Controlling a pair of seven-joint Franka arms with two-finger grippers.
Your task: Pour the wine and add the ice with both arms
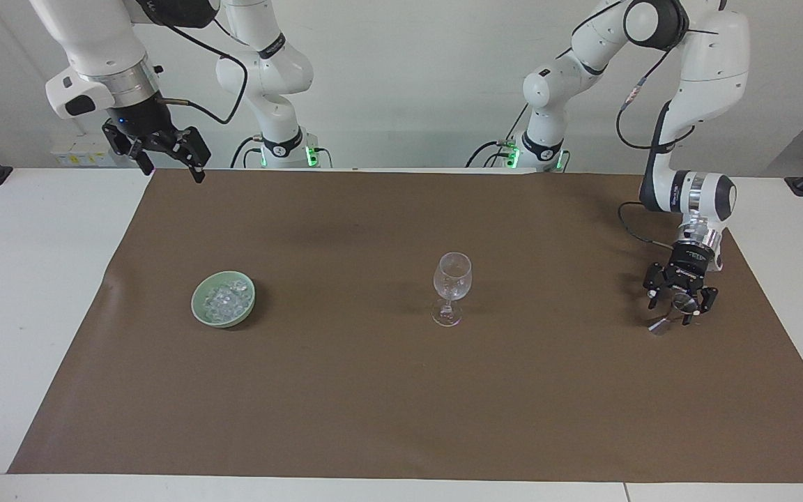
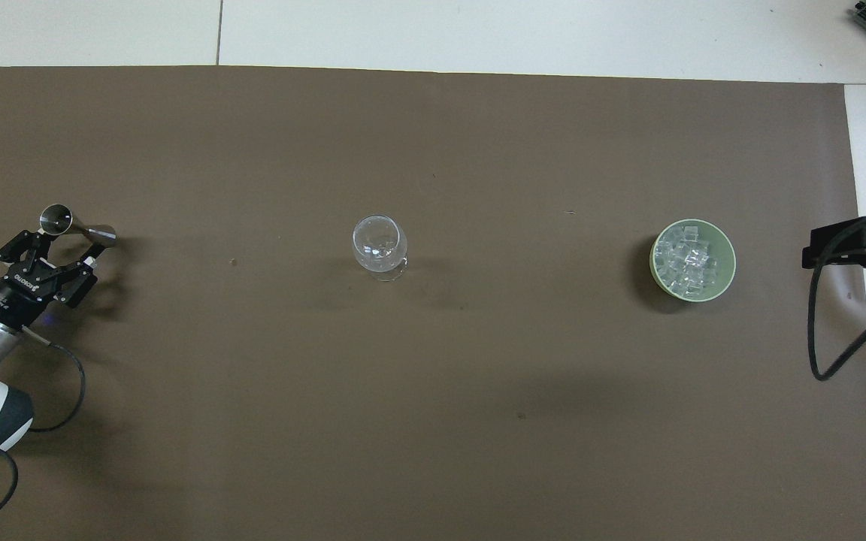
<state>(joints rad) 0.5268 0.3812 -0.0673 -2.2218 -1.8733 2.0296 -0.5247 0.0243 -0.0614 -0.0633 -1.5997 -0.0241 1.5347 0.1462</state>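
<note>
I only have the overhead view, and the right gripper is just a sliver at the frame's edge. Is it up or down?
Observer: Up. The right gripper hangs high above the table at the right arm's end; that arm waits.
Operator: Is it open?
Observer: Yes, its fingers are spread and hold nothing.
Operator: How low is the left gripper at the jigger?
Observer: The left gripper is right down at the metal jigger, just above the brown mat. I cannot tell whether it grips it.

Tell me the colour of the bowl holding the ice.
Pale green bowl, clearest in the overhead view.
</note>
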